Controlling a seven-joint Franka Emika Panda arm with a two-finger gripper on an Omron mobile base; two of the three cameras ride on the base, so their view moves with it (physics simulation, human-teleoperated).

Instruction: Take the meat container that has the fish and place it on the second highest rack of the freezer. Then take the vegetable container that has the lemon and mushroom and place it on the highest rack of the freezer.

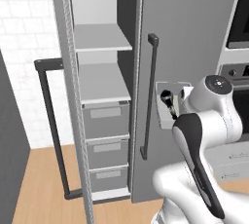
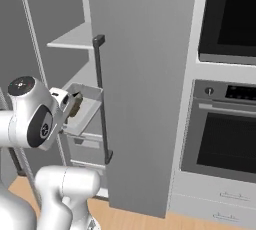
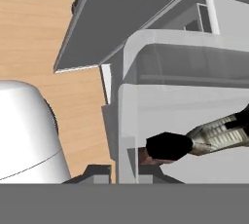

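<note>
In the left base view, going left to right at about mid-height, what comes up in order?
Open freezer door's dark handle → freezer shelves and drawers → long bar handle on the closed grey door → meat container with the fish → oven column.

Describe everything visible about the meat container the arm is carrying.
The meat container is a shallow, pale, translucent-looking rectangular tray with raised walls. The shut end effector holds it by one rim, in the air and tilted, in front of the open freezer, beside its closed door's handle. Inside lies the fish, dark-headed with a pale ribbed body.
</note>
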